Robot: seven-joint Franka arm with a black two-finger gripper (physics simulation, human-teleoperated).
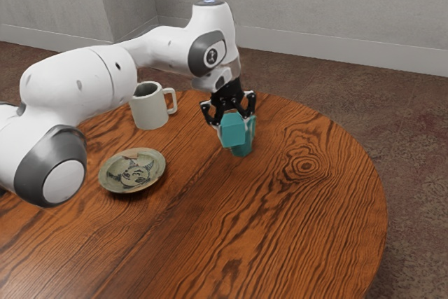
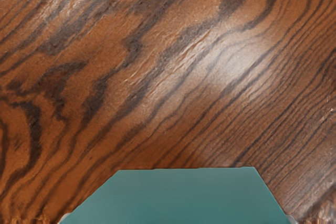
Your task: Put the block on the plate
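Observation:
My gripper point(image 1: 234, 123) is over the table toward the exterior view's right of the mug, pointing down. It holds the teal block point(image 1: 232, 131), one finger on either side. Directly behind and below the block is another teal shape point(image 1: 242, 148), partly hidden; I cannot tell exactly what it is. In the wrist view the block point(image 2: 181, 196) spans the lower edge, with small bits of the fingertips at its two sides. The round plate point(image 1: 132, 171), greenish with a dark drawing, lies on the table toward the exterior view's left of my gripper, apart from the block.
A pale grey mug point(image 1: 150, 108) stands behind the plate, its handle toward the gripper. The round wooden table point(image 1: 280, 236) has a curved edge at the exterior view's right. My arm reaches in above the table from the exterior view's left.

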